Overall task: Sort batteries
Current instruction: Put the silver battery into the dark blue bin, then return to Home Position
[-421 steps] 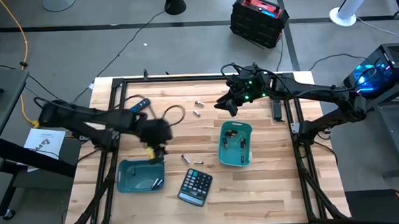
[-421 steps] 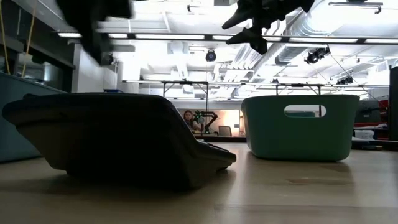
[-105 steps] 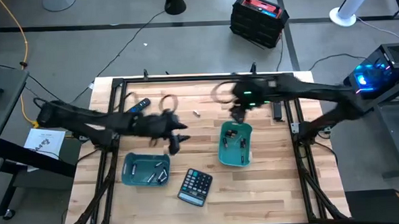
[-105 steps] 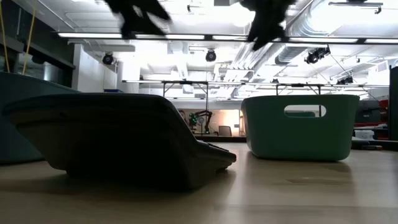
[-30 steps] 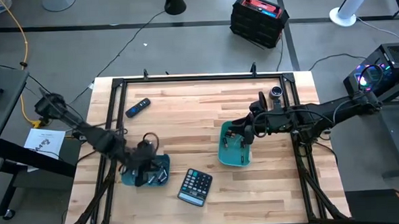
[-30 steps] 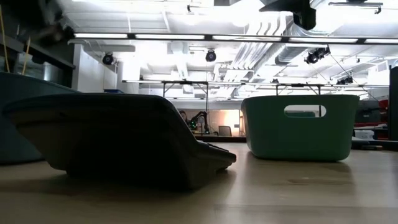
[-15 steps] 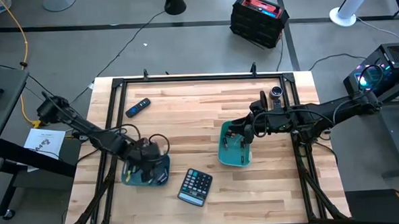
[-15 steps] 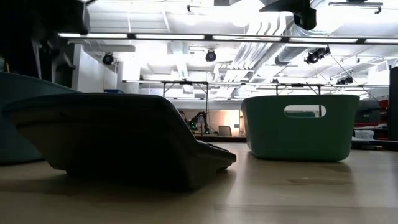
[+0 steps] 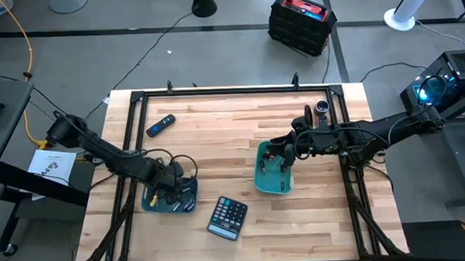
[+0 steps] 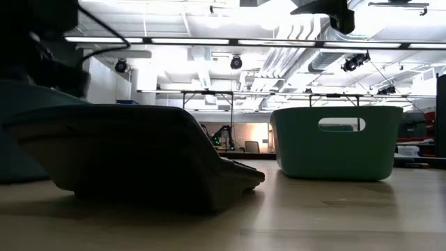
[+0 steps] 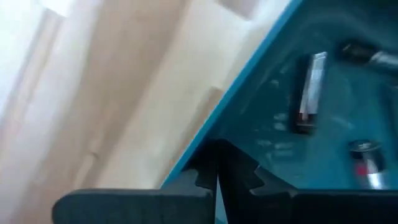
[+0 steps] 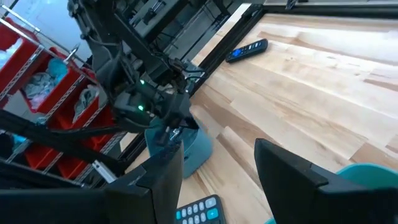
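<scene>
- Left gripper [image 9: 163, 189] – fingers pressed together – grips the blue tray [image 9: 190, 205] rim; batteries [image 11: 310, 92] lie inside.
- Right gripper [image 9: 281, 154] hangs spread over the teal bin [image 9: 260, 180].
- Looks like the job's not done yet – you'd move the blue tray next.

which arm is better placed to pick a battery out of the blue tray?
Left. The left tool sits shut on the blue tray's rim, batteries right ahead; the right tool hangs open over the teal bin.
</scene>
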Available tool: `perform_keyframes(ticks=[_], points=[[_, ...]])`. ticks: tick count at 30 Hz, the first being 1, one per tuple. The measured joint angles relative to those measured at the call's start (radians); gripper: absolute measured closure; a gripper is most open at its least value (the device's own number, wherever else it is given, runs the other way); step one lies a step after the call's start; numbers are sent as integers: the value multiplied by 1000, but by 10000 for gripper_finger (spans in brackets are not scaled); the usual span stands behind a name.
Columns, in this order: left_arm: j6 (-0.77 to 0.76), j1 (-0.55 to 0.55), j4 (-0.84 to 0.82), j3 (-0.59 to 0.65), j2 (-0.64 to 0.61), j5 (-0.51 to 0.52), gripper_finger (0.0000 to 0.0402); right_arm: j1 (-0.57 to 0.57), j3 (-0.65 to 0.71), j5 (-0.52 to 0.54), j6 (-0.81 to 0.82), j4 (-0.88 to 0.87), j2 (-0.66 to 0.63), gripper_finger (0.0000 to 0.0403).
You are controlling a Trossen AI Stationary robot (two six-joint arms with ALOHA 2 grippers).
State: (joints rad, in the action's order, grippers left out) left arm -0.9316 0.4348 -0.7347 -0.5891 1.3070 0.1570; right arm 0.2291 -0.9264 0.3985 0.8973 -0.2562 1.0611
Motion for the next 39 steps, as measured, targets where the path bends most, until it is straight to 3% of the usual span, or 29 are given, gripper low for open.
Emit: perform_keyframes(ticks=[14, 22, 29, 34, 36, 39], points=[[280, -382, 352, 23, 104, 86, 401, 0, 0, 14, 3, 18, 0, 211], [447, -533, 391, -47, 101, 26, 401, 0, 0, 13, 3, 21, 0, 211], [525, -503, 367, -198, 86, -54, 401, 0, 0, -14, -9, 21, 0, 211], [549, -346, 395, -219, -69, -104, 401, 0, 0, -14, -52, 18, -2, 211], [515, -239, 474, -175, -172, -36, 401, 0, 0, -13, -65, 17, -2, 211], [437, -55, 600, -59, -334, 193, 401, 0, 0, -12, -68, 18, -2, 213]])
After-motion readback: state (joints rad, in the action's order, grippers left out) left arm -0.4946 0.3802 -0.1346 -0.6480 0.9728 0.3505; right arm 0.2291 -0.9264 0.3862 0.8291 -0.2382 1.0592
